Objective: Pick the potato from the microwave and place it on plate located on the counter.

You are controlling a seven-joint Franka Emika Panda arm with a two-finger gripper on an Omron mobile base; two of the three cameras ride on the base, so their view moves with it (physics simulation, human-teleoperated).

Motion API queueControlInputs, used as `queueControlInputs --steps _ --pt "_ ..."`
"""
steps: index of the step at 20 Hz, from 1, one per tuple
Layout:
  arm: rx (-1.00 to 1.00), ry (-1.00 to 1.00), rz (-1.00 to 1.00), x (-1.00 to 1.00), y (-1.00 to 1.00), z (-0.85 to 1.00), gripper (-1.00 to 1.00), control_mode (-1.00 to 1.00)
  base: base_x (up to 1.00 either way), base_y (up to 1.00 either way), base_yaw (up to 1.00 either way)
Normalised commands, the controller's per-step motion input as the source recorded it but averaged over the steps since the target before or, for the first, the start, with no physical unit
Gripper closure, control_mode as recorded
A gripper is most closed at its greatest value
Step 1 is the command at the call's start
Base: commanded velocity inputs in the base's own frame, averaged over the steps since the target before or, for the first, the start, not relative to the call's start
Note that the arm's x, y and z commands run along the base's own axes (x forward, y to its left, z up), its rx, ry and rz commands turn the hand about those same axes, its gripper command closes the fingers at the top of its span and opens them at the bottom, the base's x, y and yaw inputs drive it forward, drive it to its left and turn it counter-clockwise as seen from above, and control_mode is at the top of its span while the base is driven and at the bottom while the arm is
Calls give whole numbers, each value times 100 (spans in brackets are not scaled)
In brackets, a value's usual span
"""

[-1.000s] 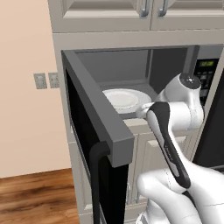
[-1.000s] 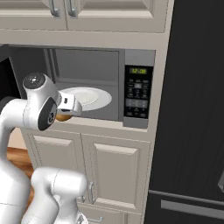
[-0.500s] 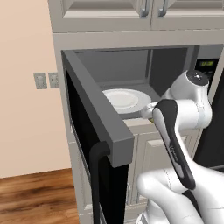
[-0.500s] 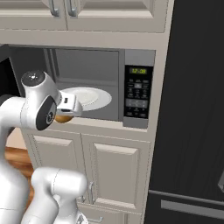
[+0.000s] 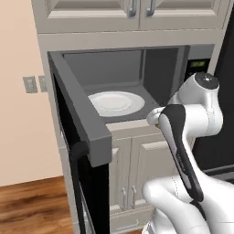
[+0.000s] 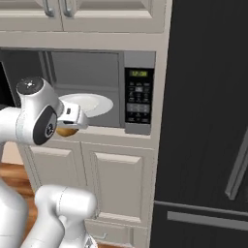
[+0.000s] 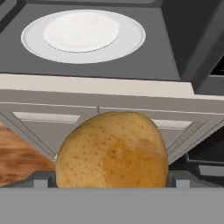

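We stand before a wall of pale grey-beige cabinets (image 5: pixel 137 151), with a wooden floor (image 5: pixel 32 205) and a peach wall with two switch plates (image 5: pixel 35 84) to the left, and a tall black fridge (image 6: pixel 203 121) to the right. The microwave (image 5: pixel 151 73) is built in between upper and lower cabinets; its black door (image 5: pixel 75 151) hangs wide open to the left, and its button panel with the green display (image 6: pixel 139 99) sits on the right side.

The potato (image 7: pixel 113 151) is golden-brown, roundish, finely speckled, with a slightly darker patch on its face. We see it close up in the hand view, seated between the fingers of the claw (image 7: pixel 112 181), which is closed on it. It is outside the cavity, in front of the microwave's lower lip and over the lower cabinet doors. From the right base view we catch it as a small brown lump (image 6: pixel 66 131) under the white hand.

Inside the dark grey cavity lies a wide, bright white round dish (image 7: pixel 83 36), with a smaller, flat white round one on it.
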Motion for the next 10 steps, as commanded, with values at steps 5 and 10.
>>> queueControlInputs --steps 5,10 --pt "0 0 0 0 0 0 100 100 -40 -84 -42" --pt "0 0 0 0 0 0 100 100 -6 -79 -69"
